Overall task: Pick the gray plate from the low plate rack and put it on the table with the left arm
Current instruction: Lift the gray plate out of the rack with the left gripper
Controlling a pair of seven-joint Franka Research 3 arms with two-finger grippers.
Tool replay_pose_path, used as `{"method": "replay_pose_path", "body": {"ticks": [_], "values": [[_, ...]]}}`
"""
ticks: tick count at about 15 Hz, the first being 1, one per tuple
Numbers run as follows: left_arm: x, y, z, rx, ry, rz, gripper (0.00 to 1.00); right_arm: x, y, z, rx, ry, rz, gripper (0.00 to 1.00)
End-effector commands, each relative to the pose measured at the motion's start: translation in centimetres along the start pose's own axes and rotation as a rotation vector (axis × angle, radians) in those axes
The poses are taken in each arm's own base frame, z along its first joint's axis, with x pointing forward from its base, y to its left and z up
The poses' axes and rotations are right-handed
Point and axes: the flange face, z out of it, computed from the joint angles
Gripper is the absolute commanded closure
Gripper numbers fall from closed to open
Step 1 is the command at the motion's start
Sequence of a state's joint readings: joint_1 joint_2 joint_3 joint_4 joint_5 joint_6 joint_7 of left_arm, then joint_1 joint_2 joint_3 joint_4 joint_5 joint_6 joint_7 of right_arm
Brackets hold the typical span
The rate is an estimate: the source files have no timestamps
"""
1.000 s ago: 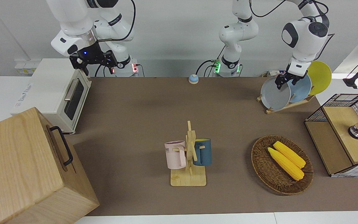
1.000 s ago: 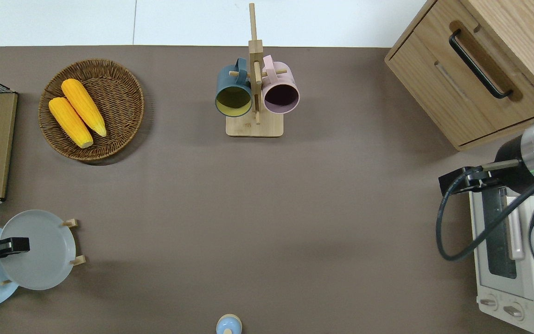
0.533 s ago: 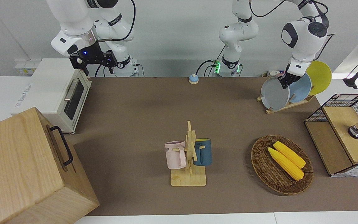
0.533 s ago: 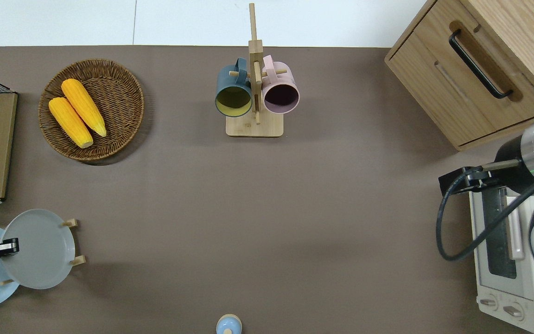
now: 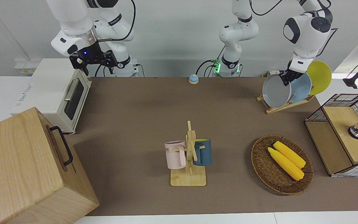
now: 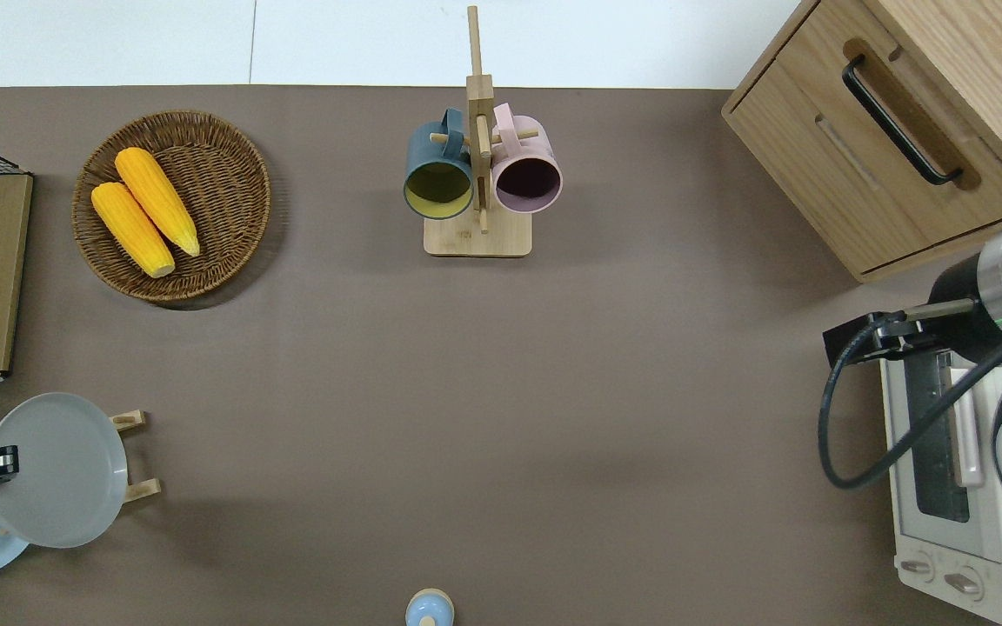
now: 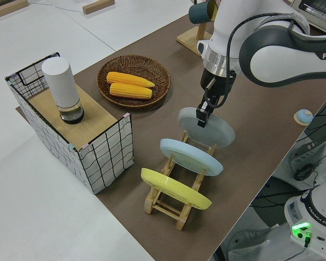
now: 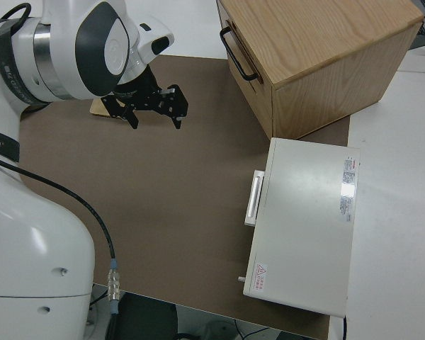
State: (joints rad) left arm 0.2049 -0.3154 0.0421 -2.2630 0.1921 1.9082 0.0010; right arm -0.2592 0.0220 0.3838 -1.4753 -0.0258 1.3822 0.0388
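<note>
One narrow pinch by the left gripper [image 7: 204,115], its jaws clamped on the top rim of the gray plate [image 5: 276,90], which is over the rack [image 7: 176,201] beside the blue plate [image 7: 190,156], could let it swing and slip out.

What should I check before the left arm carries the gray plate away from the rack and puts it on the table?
1. Left gripper shut on the gray plate rim: ok.
2. Plate lifted fully free of the low plate rack pegs: cannot tell.
3. Plate apart from the blue plate next to it: ok.
4. Bare table toward the middle for setting down: ok.
5. Basket of corn and mug stand outside that spot: ok.
6. Right arm parked: ok.
</note>
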Motion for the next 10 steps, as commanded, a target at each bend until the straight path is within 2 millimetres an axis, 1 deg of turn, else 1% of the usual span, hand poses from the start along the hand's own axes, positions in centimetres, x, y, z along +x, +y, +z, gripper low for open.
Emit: {"method": "replay_pose_path", "body": {"ticks": [1, 3, 5, 6, 8, 10], "values": [[0.0, 0.3, -6.0, 0.028, -0.010, 0.014, 0.90, -0.2, 0.2, -0.3, -0.007, -0.003, 0.015, 0.017], [-0.1, 0.8, -7.6, 0.029, -0.015, 0.023, 0.90, -0.2, 0.3, -0.3, -0.006, -0.001, 0.017, 0.017], [-0.2, 1.4, -7.7, 0.019, -0.018, 0.030, 0.90, -0.2, 0.2, -0.3, -0.006, -0.001, 0.015, 0.017], [-0.2, 2.2, -7.8, 0.011, -0.017, 0.043, 0.90, -0.2, 0.2, -0.3, -0.006, -0.001, 0.015, 0.017], [-0.4, 5.9, -7.6, -0.095, -0.029, 0.076, 0.90, -0.3, 0.2, -0.4, -0.007, 0.000, 0.015, 0.017], [-0.6, 8.6, -7.5, -0.148, -0.033, 0.114, 0.90, -0.2, 0.2, -0.3, -0.006, -0.001, 0.015, 0.017]]}}
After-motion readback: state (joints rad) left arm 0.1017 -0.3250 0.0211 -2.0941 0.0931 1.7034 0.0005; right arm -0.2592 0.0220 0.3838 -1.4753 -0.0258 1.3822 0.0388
